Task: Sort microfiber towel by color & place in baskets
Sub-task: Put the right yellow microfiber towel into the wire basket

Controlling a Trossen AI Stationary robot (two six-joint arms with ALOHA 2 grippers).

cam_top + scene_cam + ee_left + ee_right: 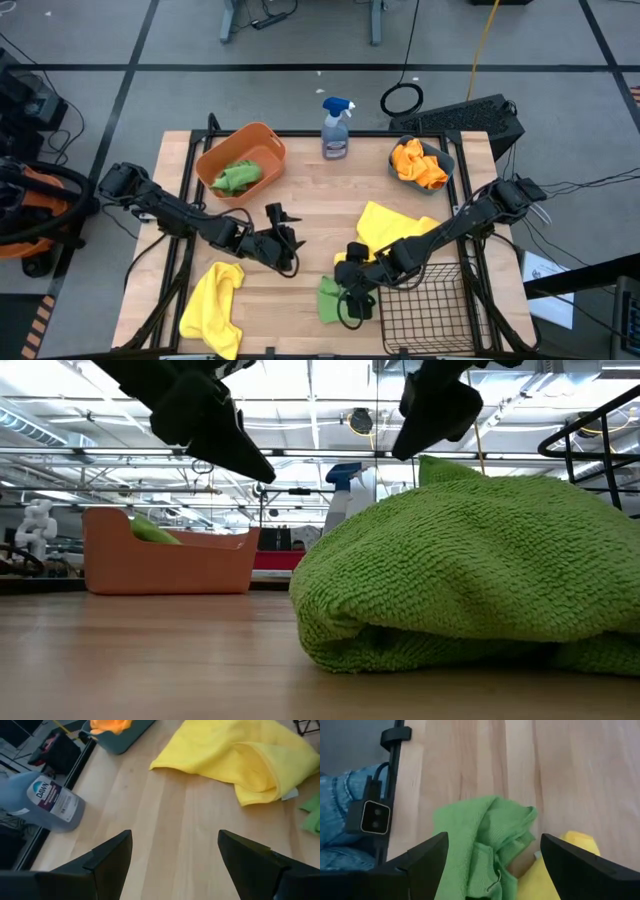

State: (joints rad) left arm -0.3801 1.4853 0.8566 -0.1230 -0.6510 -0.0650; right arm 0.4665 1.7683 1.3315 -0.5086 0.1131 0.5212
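A green towel [330, 298] lies crumpled on the table near its near edge and fills the right half of the low view [470, 570]. My right gripper [495, 840] is open and hovers just above it [480, 845], next to a yellow towel's corner [565, 862]. My left gripper [283, 238] is open over bare wood at mid-table [175, 837]. One yellow towel [395, 228] lies spread to the right of centre, another [213, 310] at the near left. The orange tub [240, 160] holds a green towel. The teal bin [420, 163] holds orange towels. The black wire basket [425, 300] stands at the near right.
A blue-topped spray bottle [337, 128] stands at the far edge between tub and bin. A small camera box [372, 817] sits on the table's near rail, with blue denim [340, 820] beyond it. Bare wood lies between the two grippers and in front of the tub.
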